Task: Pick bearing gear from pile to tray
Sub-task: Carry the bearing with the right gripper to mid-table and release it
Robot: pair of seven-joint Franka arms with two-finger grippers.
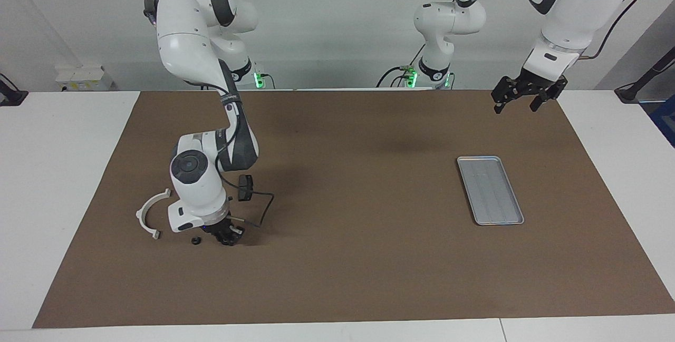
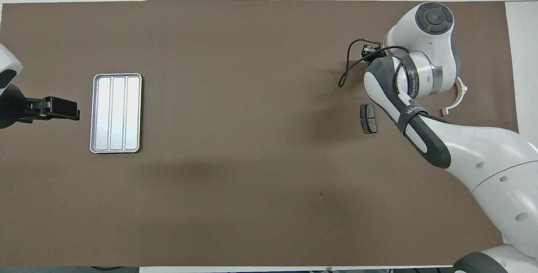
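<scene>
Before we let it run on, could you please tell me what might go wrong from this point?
1. The right gripper is down at the mat; a small black round piece lies close beside it and could be knocked away.
2. The tray sits at the left arm's end of the table, so a weakly held part may drop on the long carry. The left gripper waits raised near there.

one tray (image 1: 490, 189), one white bracket (image 1: 150, 213), one brake pad (image 2: 368, 118)
</scene>
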